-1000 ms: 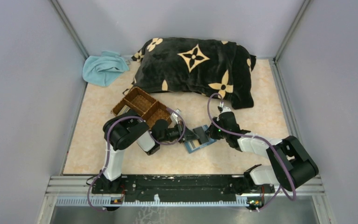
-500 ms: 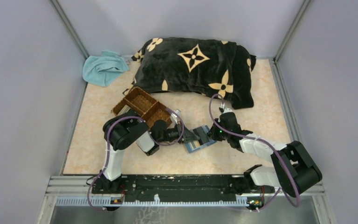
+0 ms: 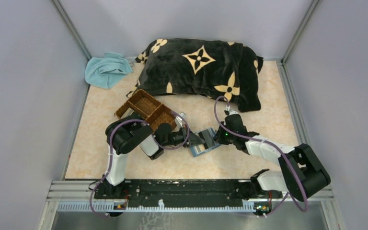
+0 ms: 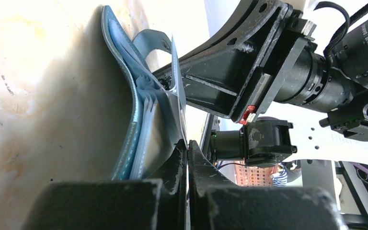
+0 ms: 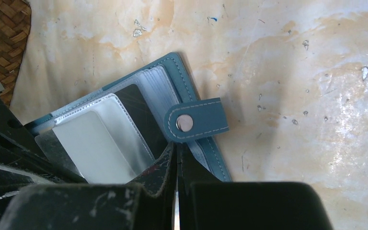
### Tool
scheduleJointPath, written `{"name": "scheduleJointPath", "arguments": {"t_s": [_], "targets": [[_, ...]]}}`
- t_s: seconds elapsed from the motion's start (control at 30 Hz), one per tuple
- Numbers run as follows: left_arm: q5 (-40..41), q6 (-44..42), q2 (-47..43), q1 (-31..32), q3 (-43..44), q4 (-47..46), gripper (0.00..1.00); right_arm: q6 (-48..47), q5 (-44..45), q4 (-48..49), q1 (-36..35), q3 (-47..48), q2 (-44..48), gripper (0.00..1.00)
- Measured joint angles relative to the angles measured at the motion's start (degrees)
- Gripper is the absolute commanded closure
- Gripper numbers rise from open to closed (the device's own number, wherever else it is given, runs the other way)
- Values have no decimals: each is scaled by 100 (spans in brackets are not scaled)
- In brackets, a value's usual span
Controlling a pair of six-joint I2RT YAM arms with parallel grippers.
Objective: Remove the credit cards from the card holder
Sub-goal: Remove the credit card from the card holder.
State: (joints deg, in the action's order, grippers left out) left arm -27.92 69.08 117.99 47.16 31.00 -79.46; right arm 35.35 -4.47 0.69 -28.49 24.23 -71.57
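Card holder, room around: the card holder [image 3: 202, 146] is set on the table [image 3: 273, 100] near its middle. Bare marbled surface is left to the near side and to the right of it.
Edges: the table is closed in by grey walls at left, right and back. A black flowered pillow [image 3: 201, 64] is laid across the far side. A brown woven tray [image 3: 146, 106] is found near the holder's far left, and a pale blue cloth [image 3: 106, 70] in the far left corner.
Left arm: the elbow is folded beside the tray and the forearm is laid low, reaching right.
Right arm: it is stretched low from the right, with the wrist turned toward the holder.
Holder, lie: it is spread open. Its long axis is run from near-left to far-right in the top view, and its clasp tab [image 5: 197, 122] is folded over the cover edge.
Left gripper [image 3: 195, 140]: it is pinched tight on a leaf of the holder.
Right gripper [image 3: 212, 139]: the jaws are drawn together at the sleeves; what is pinched cannot be told.
Credit cards [image 5: 141, 108]: one dark and one pale card are seen inside clear sleeves.
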Motion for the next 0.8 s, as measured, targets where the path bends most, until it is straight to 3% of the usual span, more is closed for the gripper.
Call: {"name": "scheduleJointPath", "arguments": {"t_s": [0.37,0.8], "targets": [[87,-662,-361,-35,-48,1088,100,13,-28,-9,0,111,-131,100],[782,-1325,-1049,-4,592,3917,100,11,-181,-269,280,170,-92,100]]}}
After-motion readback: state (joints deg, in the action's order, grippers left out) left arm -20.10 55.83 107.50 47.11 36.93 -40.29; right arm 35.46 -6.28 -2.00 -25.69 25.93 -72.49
